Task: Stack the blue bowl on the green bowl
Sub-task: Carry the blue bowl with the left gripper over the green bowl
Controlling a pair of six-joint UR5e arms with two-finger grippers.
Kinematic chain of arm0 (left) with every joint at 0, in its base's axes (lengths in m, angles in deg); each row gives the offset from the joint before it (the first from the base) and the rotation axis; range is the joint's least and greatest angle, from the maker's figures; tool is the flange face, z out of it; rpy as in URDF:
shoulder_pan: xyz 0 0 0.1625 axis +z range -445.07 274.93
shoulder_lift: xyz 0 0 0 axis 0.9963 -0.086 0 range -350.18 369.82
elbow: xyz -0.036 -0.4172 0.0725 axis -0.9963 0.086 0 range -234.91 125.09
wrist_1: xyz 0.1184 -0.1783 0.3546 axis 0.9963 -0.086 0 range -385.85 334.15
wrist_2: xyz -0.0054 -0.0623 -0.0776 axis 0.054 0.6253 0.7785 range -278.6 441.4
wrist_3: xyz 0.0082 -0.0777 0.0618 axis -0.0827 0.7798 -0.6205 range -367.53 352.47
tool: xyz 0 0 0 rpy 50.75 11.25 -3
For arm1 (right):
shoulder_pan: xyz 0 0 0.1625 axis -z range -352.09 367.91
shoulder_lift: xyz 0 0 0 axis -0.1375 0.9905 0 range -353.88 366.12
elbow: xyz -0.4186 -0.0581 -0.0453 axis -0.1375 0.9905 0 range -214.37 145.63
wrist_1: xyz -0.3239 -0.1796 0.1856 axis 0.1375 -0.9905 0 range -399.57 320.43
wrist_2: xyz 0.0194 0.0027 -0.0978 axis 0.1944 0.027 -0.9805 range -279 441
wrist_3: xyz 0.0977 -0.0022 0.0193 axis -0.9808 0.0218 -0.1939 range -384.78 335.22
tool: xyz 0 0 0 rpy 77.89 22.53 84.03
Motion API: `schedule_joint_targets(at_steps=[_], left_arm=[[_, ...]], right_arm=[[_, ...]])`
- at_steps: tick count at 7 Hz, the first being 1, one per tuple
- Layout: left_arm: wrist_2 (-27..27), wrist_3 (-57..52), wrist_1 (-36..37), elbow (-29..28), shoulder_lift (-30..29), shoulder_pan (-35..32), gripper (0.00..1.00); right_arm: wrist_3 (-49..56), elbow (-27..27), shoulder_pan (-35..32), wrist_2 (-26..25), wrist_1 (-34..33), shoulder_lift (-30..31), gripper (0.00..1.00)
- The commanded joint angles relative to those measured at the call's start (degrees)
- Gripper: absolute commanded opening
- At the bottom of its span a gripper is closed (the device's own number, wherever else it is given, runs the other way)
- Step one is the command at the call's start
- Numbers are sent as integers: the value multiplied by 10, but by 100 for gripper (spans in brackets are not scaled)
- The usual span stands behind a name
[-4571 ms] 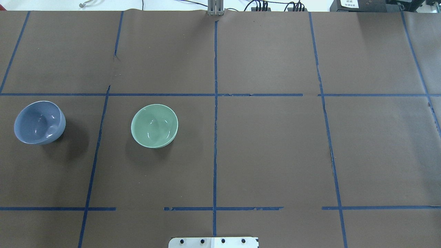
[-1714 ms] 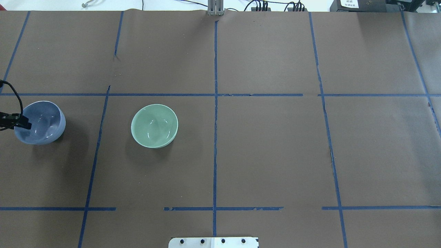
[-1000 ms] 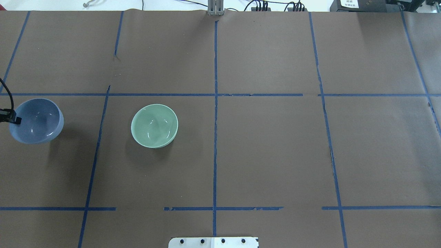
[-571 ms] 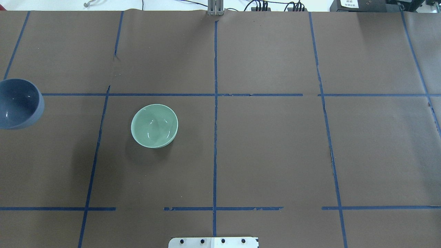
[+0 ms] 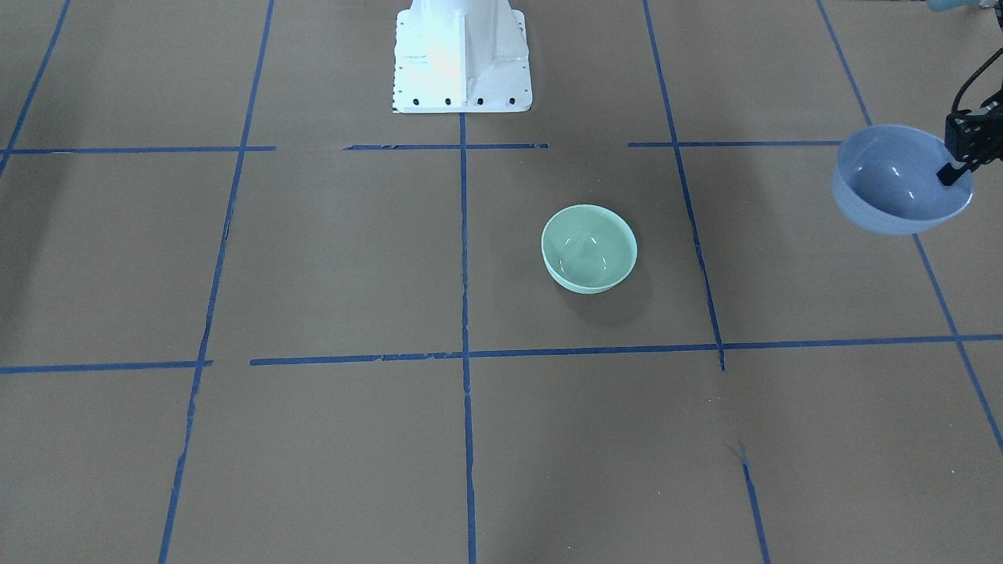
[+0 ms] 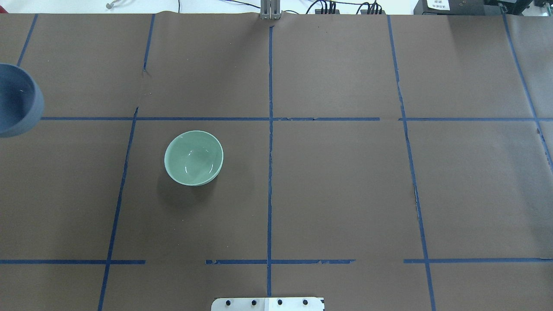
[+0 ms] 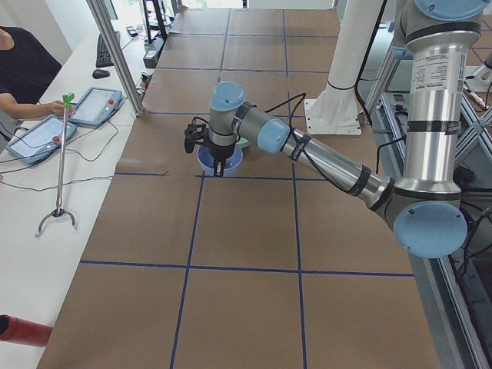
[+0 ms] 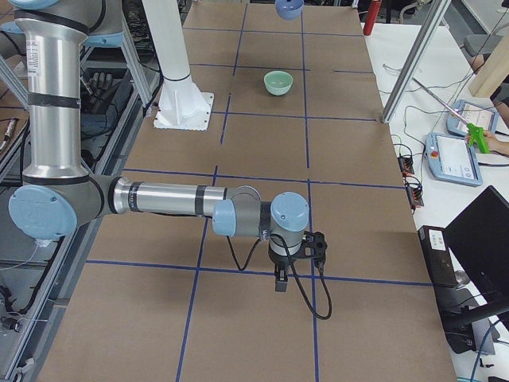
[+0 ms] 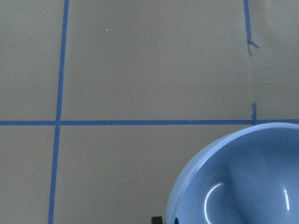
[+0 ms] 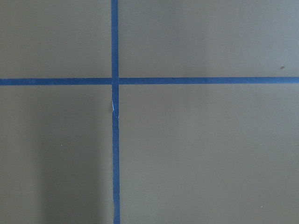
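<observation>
Overhead, the blue bowl (image 6: pixel 18 101) is cut off at left edge

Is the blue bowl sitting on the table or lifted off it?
Lifted off. The left gripper grips the blue bowl by its rim, and no shadow touches its base, unlike the green bowl resting on the table.

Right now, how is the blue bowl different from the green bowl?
The blue bowl is pale periwinkle; the green bowl is mint. The left gripper pinches the blue bowl's rim, holding it above the table; the green bowl sits on the table, untouched. Both are round, glossy, empty and open side up.
</observation>
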Motion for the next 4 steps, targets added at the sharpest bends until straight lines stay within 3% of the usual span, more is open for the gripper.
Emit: schedule_joint_targets(at_steps=[1, 3, 4], left_arm=[[18, 159, -2, 19, -57, 103, 0], [4, 310, -68, -9, -113, 210, 0], [-30, 361, -132, -53, -137, 252, 0]], right_arm=[[0, 0, 0, 1, 0, 0, 100], [0, 0, 0, 0, 0, 0, 100], [0, 0, 0, 1, 1, 0, 100]])
